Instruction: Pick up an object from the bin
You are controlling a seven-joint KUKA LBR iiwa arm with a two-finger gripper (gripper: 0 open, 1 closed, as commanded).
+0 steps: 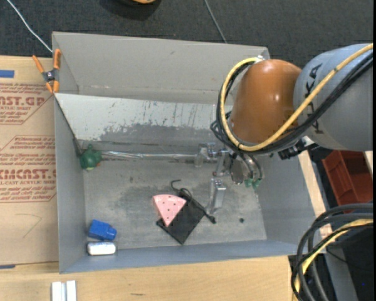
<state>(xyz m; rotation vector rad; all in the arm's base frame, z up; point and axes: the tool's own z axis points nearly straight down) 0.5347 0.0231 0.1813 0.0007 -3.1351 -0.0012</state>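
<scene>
The arm's orange wrist cover (263,102) sits highest, ringed by yellow and black cables, reaching in from the right over the grey metal bin (69,168). Below it the gripper (215,199) hangs low over the bin floor, right of centre; whether it is apart or together cannot be told, and nothing shows in its grasp.

Nearest to it is a black flat square pad (184,223) lying turned like a diamond, its upper right corner just beside the gripper. A pink wedge with dark dots (168,207) — shaped like a melon slice — overlaps the pad's upper left edge. A thin black hook (178,185) lies just above the wedge.

Well apart, a green ball (89,160) rests against the left wall. In the near left corner lie a blue block (103,231) and, just below it, a small white stub (101,248).
</scene>
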